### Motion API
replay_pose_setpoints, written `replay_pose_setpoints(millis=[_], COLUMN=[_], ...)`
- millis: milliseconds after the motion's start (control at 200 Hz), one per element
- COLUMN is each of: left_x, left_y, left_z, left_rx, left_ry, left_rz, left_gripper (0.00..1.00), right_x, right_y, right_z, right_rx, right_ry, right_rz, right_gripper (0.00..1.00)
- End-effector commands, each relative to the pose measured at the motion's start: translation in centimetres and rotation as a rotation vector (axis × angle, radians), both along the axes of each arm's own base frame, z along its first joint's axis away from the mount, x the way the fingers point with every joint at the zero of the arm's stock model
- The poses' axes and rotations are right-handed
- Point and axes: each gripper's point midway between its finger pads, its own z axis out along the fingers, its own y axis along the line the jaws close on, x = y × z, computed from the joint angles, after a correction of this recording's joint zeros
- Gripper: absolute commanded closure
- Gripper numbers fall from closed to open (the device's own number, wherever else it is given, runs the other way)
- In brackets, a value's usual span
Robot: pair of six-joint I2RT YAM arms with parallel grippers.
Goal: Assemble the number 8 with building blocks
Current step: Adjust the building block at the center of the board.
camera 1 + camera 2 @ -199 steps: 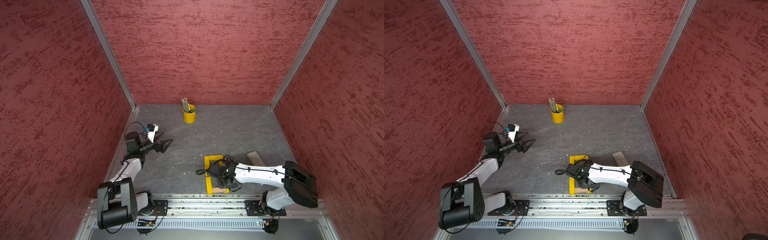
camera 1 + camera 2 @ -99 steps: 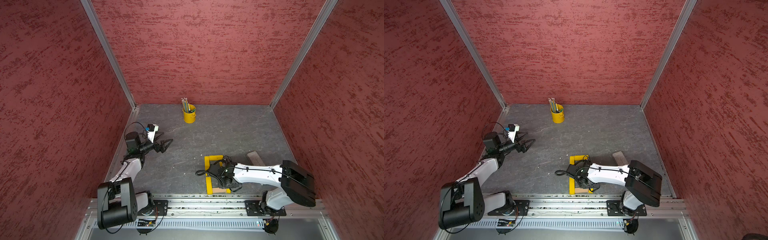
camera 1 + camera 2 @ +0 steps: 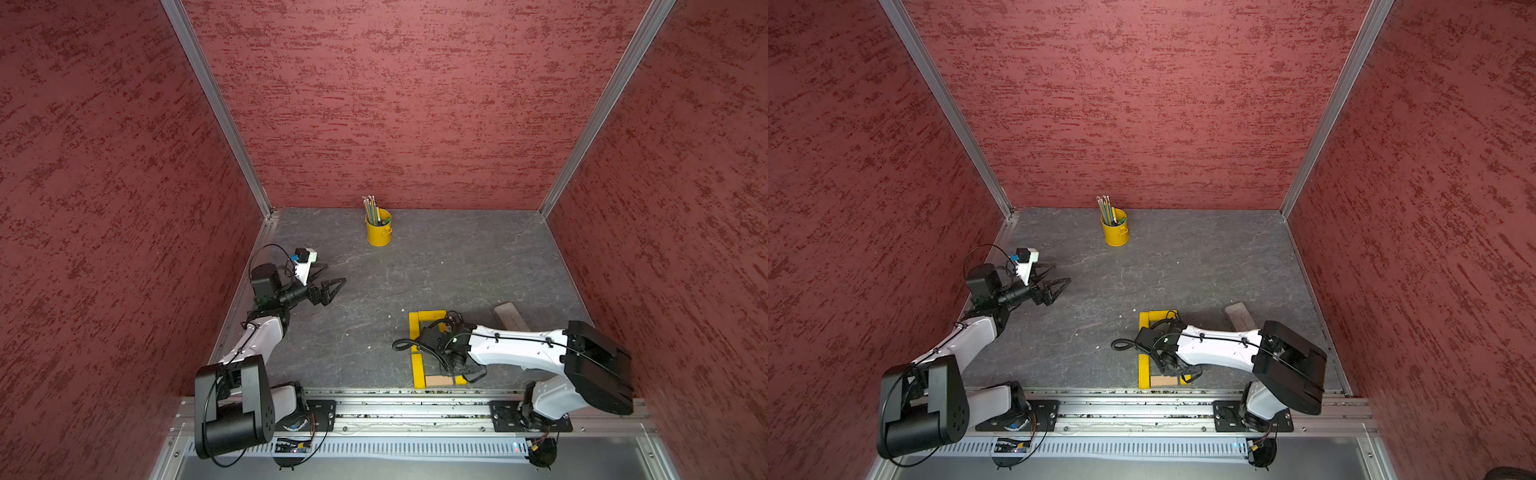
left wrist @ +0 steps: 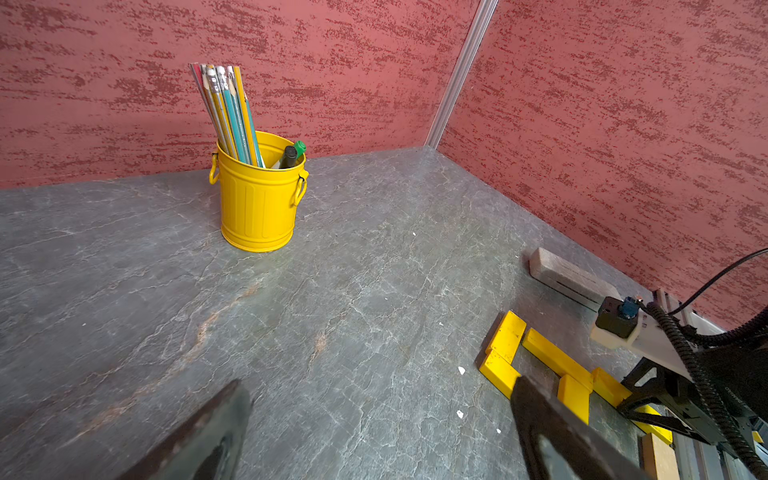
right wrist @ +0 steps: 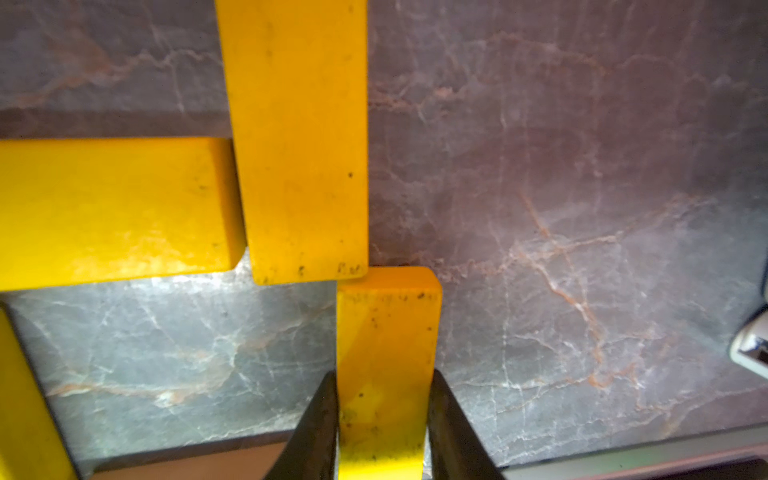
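Four yellow building blocks point(image 5: 295, 137) show in the right wrist view, plus one tan plank point(image 3: 438, 380), all parts of the unfinished number 8 point(image 3: 417, 370). The right jaws are almost closed, pinching one yellow plank point(image 5: 388, 328) by its long sides; its far end touches a neighbour's corner. The left jaws hang wide open, empty, well apart above the counter point(image 3: 415, 270).

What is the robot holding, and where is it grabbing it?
The right tool pinches a yellow plank by its long sides, near one end. The left tool holds nothing.
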Motion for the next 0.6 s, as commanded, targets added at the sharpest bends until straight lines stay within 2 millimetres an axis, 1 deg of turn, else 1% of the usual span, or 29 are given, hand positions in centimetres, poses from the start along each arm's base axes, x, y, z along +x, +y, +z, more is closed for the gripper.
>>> replay_pose_setpoints(millis=[0, 331, 596], left_x=[-0.12, -0.22, -0.14], left_y=[0.05, 0.08, 0.08], left_z=[-0.38, -0.51, -0.42], left_rx=[0.000, 0.007, 0.008], left_ry=[0.002, 0.003, -0.003], left_rz=[-0.005, 0.000, -0.002], left_gripper=[0.00, 0.00, 0.00], right_x=[0.62, 0.34, -0.24], right_y=[0.57, 1.28, 1.28], right_z=[0.52, 0.39, 0.09], right_rx=[0.031, 0.056, 0.058], right_ry=[-0.033, -0.013, 0.003], right_rz=[0.009, 0.039, 0.044], right_gripper=[0.66, 0.66, 0.67])
